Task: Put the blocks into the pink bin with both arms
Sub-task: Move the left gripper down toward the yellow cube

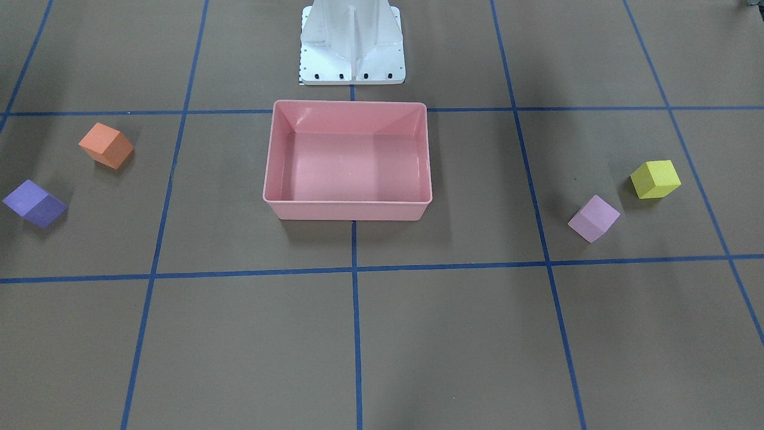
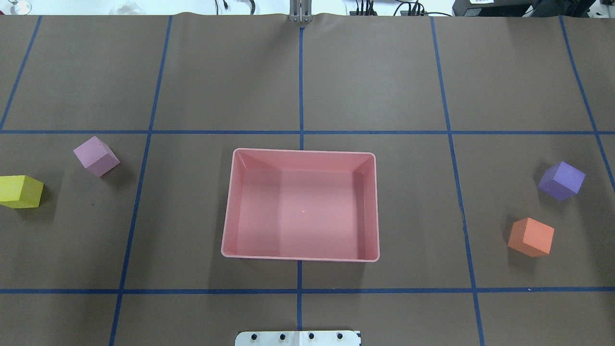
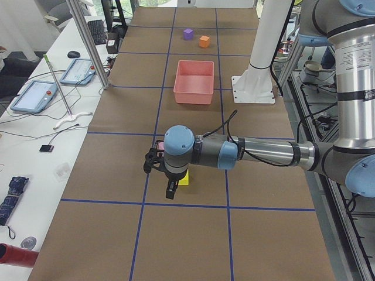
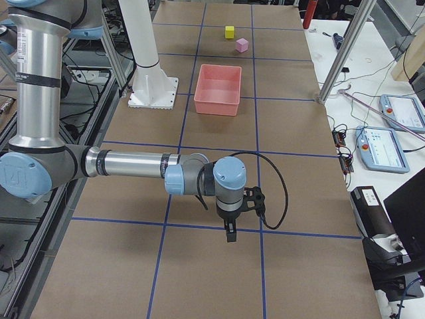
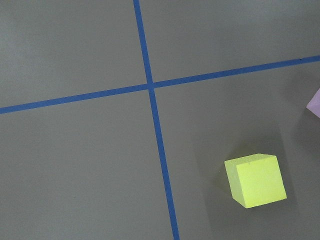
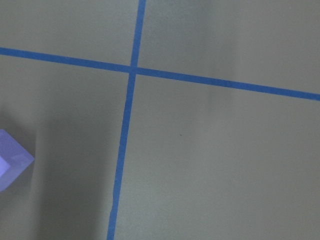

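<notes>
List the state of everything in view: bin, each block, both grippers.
pink bin: upright, empty.
orange block: on table, outside bin.
purple block: on table, outside bin.
yellow block: on table, outside bin.
pink-lilac block: on table, outside bin.
left gripper: over table near yellow block; open or shut, cannot tell.
right gripper: over table; open or shut, cannot tell.
</notes>
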